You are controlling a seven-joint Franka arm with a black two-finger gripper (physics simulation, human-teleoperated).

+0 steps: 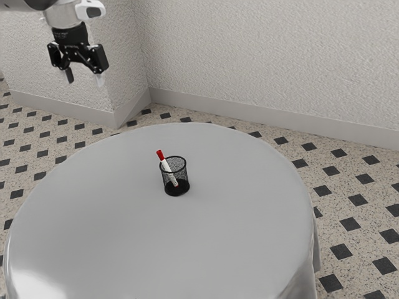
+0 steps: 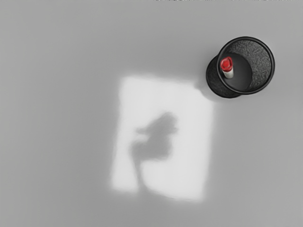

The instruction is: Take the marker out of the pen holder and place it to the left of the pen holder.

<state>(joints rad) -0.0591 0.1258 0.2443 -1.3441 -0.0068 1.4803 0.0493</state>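
High at the exterior view's upper left hangs my gripper [image 1: 84,76], its two fingers well apart and nothing between them. The black mesh pen holder [image 1: 176,187] stands upright on the round table, far from the gripper. A white marker [image 1: 166,164] with a red end leans inside it, the red end sticking out above the rim toward the exterior view's left. From above, in the wrist view, the pen holder [image 2: 260,71] shows its round opening, with the marker [image 2: 227,66] against the inner wall, red end up.
The round table [image 1: 137,243] has a smooth grey cover. A bright patch of light [image 2: 189,156] with the arm's shadow lies on it beside the pen holder. Behind the table runs a white textured wall [image 1: 268,56] above a tiled floor.
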